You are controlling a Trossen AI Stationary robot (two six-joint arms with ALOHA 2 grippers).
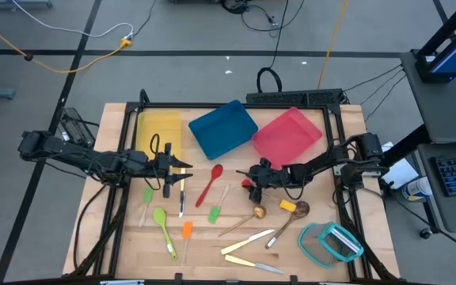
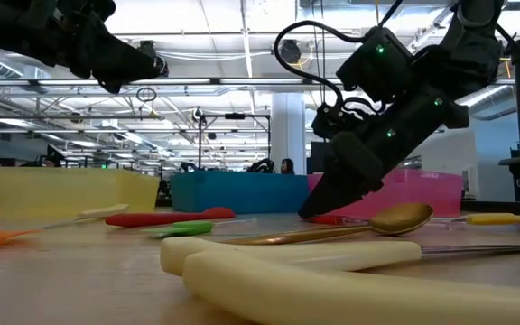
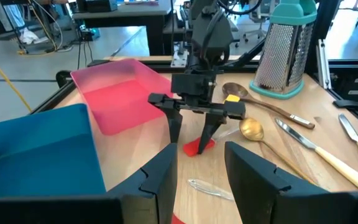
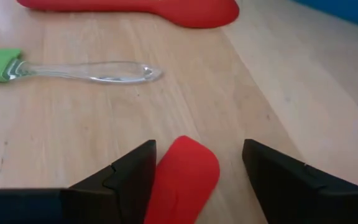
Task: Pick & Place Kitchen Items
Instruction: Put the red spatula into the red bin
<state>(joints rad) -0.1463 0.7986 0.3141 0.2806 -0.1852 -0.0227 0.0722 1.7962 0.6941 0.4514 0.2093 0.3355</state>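
My right gripper (image 1: 248, 180) is open and low over the table's middle. Its fingers stand on either side of a small red piece (image 4: 183, 177) that lies flat on the wood; the piece also shows in the left wrist view (image 3: 197, 147). My left gripper (image 1: 179, 170) is open and empty, raised above the table left of the red spoon (image 1: 210, 184). On the wood lie a green spatula (image 1: 163, 224), an orange piece (image 1: 187, 229), a green-headed clear-handled piece (image 4: 73, 70), a gold spoon (image 1: 248, 215), a wooden spoon (image 1: 291, 214) and cream knives (image 1: 248, 241). My right gripper comes down slanting from the table's right side, one finger on each side of the red piece's end (image 4: 191, 155). One finger (image 4: 135, 168) lies close beside the piece's edge; I cannot tell whether it touches. The piece lies flat on the table.
A yellow tray (image 1: 158, 131), a blue tray (image 1: 222, 128) and a pink tray (image 1: 287, 133) stand along the far side. A metal box grater (image 1: 329, 241) with a teal handle and base stands at the near right. A small yellow piece (image 1: 288, 205) lies by the wooden spoon.
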